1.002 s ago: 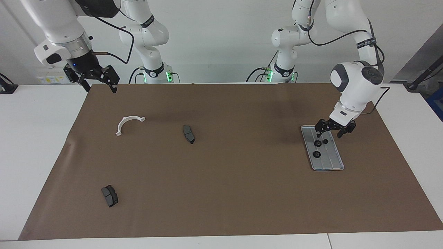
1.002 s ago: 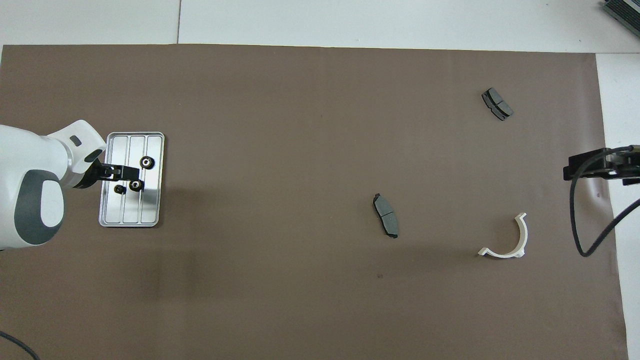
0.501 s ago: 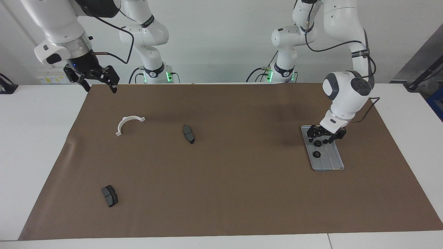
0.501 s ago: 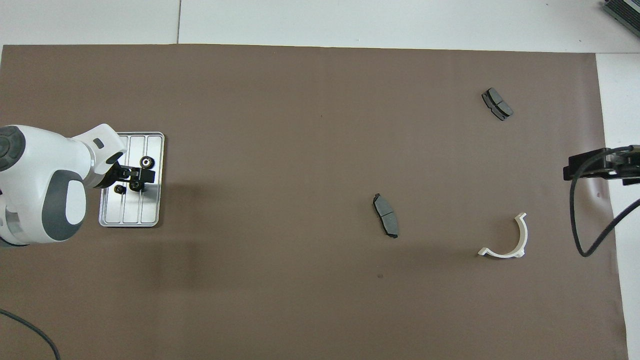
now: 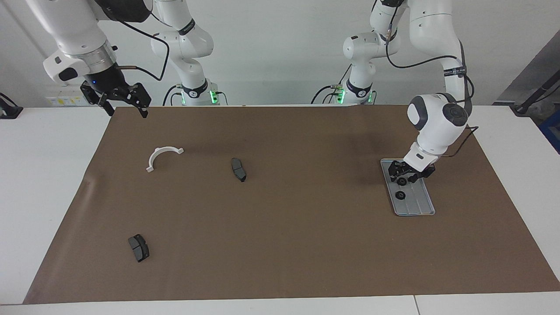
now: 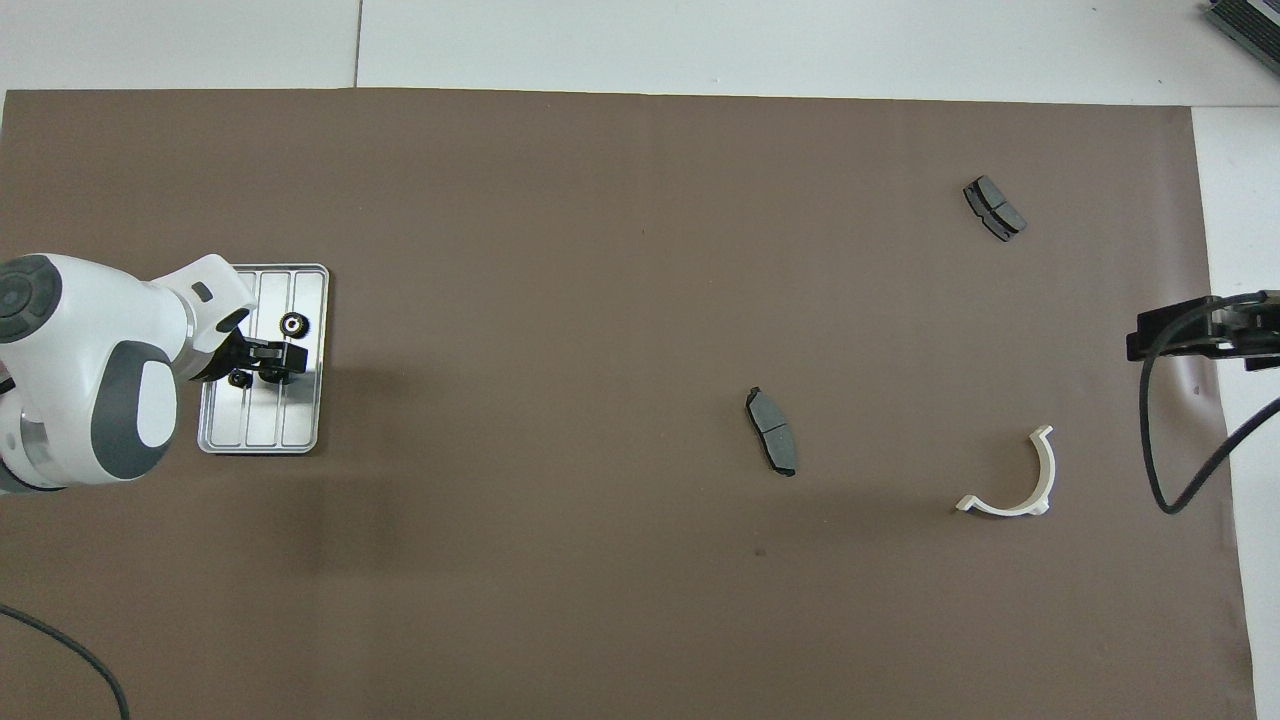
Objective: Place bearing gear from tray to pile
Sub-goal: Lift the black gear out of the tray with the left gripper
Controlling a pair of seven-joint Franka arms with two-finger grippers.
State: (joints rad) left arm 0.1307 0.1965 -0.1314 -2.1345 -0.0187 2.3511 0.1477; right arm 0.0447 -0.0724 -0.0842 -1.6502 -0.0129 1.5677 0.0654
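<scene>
Facing view: left claw down in tray, fingers around 1 gear, grip unclear.

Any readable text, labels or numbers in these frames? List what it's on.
None readable.
Band on left arm: printed lettering, too small to read.
Band on right arm: lettering, too small to read.
Wall label by the right gripper: marks, illegible.
Tray, pads, bracket: no markings seen.
</scene>
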